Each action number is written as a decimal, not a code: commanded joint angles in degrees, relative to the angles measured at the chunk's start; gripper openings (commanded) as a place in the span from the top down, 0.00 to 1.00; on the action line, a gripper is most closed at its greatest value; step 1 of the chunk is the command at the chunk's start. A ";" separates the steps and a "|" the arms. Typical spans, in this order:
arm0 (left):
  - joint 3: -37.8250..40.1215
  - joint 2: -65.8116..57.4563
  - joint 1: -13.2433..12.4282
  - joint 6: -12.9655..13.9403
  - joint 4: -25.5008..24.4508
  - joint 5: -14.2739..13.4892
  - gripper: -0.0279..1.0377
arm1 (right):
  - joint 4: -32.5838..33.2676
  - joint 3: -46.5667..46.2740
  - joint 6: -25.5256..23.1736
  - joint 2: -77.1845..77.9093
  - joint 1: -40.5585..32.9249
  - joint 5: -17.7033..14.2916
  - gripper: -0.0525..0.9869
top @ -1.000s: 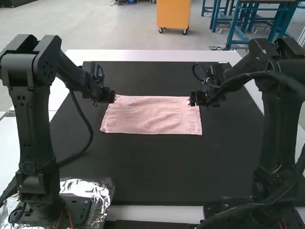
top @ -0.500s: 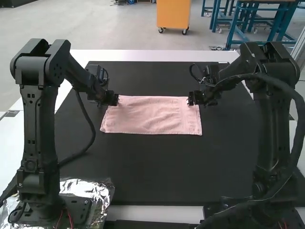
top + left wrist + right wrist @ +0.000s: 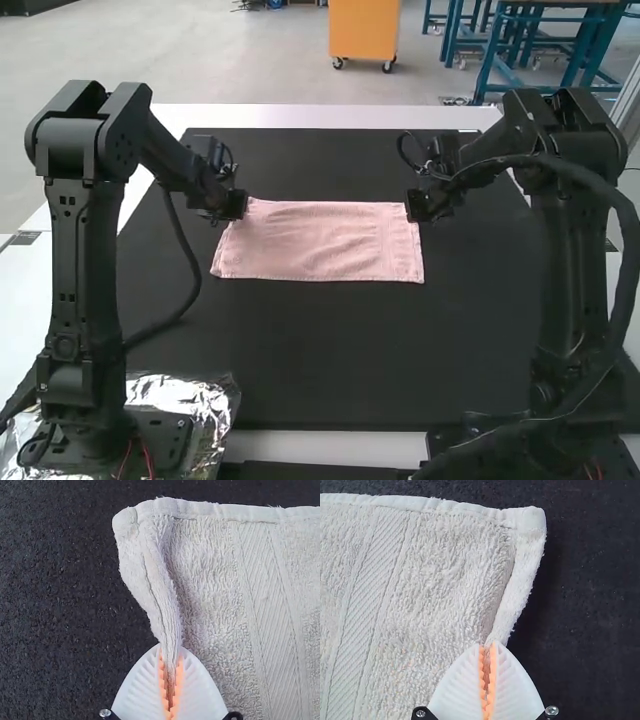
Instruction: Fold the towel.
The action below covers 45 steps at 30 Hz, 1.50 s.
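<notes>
Surface, L to R, high view: white desk w/ a big black mat on top; white shows past the mat's L, far & R sides, plus a strip at the near side. Crinkled foil sits by the base of the L arm, near L corner. R arm stands at the opp. side, thick black cable looping along it.

Count: 1 desk, 1 mat, 1 foil patch, 2 arms, 2 grippers, 1 towel.

L gripper is at the towel's far L corner area. In the L wrist view, L gripper has its white ribbed fingers closed, orange pads pinching the L side edge just short of the corner; cloth there is drawn up into a narrow ridge running to the corner.

Pink terry towel lies spread on the mat b/w the arms, toward the far half, long sides running L–R; no. of layers: can't tell. 2 woven bands seen close up, 1 nr each short side: L band, R band.

R gripper is at the far R corner area. In the R wrist view, R gripper has its fingers nearly together on the R side edge, a thin bit of cloth b/w the pads, edge slightly raised.
</notes>
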State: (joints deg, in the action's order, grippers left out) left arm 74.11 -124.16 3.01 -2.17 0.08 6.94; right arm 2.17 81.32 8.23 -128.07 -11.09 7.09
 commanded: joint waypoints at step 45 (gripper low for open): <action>-28.93 37.32 -4.94 2.79 -6.40 3.43 0.95 | 9.87 -30.34 0.38 37.28 3.62 13.83 0.97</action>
State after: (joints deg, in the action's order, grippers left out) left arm 46.85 -89.43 -1.13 0.01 -6.96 11.66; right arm 12.58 52.64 8.19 -92.99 -8.71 21.54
